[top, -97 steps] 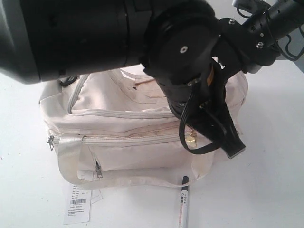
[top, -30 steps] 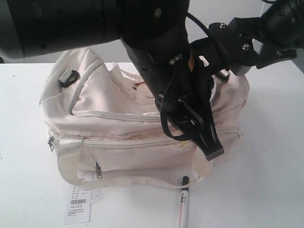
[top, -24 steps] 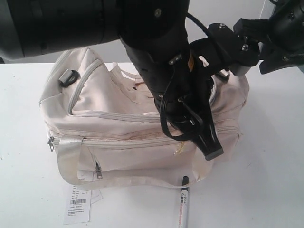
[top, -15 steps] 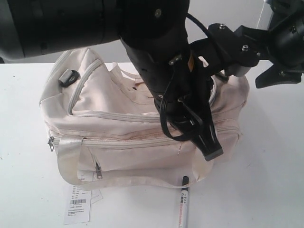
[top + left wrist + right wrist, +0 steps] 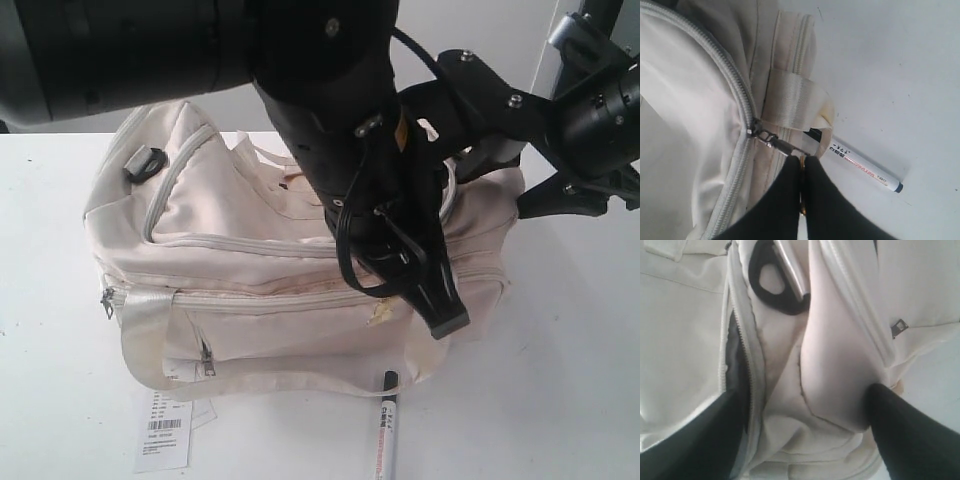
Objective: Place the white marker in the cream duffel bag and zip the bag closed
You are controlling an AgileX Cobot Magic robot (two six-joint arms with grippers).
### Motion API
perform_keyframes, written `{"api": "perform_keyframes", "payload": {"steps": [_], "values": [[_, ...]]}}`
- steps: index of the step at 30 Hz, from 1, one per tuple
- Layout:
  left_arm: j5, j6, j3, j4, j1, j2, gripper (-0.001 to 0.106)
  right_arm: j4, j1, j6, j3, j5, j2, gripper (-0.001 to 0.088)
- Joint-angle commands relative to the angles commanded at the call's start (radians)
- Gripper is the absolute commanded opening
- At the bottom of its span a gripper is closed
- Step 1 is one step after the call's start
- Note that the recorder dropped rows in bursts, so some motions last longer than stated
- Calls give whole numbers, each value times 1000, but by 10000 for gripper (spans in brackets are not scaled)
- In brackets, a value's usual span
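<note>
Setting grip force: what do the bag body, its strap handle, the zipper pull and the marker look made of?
The cream duffel bag looks like soft matte woven fabric; it creases and sags. Its strap handle is shiny ribbed webbing. The zipper pull glints, so it is likely metal. The white marker has a smooth, glossy barrel, probably plastic.

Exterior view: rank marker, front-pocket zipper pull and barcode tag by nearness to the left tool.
1. White black-capped marker, on the table just before the left tool.
2. Small metal zipper pull, front pocket of the cream fabric duffel bag.
3. White paper barcode tag, on the table, farthest left.
</note>
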Motion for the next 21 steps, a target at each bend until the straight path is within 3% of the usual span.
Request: {"api": "perform_keyframes", "payload": {"steps": [7,9,11,14,16,21], "values": [[6,-4,0,0,0,0,0,3,0,-13,40,-20,0,654],[6,-5,0,0,0,0,0,4,0,-21,40,-20,0,612],[6,-5,0,0,0,0,0,6,0,-21,40,-23,0,512],[6,-5,0,0,0,0,0,6,0,-23,40,-28,0,229],[6,-5,0,0,0,0,0,6,0,-23,40,-30,0,-5],[14,-9,0,0,0,0,0,6,0,-23,40,-46,0,0]]}}
